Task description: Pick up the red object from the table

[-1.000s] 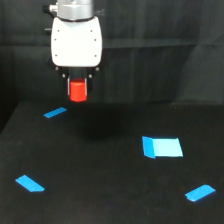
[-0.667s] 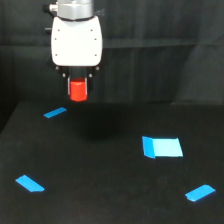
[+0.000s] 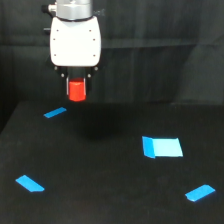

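The red object (image 3: 76, 90), a short bright red-orange cylinder, hangs in the air above the back left of the black table (image 3: 100, 170). My white gripper (image 3: 76, 87) is shut on the red object, its dark fingers flanking the cylinder's upper part. The cylinder's lower half sticks out below the fingers and is clear of the table surface. A faint shadow lies on the table beneath it.
Blue tape pieces mark the table: a thin strip (image 3: 55, 112) at back left, a large rectangle (image 3: 162, 147) at the exterior view's right, a strip (image 3: 30, 183) at front left and another (image 3: 199, 192) at front right. A dark curtain hangs behind.
The gripper, with the red object in it, has risen a little higher above the table. The tape pieces have not moved.
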Robot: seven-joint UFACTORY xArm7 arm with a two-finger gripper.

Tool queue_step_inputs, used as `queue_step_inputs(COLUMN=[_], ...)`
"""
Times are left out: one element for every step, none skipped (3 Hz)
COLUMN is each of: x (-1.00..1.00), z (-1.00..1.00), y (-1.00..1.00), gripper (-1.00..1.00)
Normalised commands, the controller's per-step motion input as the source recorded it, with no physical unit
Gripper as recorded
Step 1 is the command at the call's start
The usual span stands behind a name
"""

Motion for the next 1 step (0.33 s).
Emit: queue_step_inputs(x=[0.0], z=[0.02], y=[0.01], gripper=[-1.0])
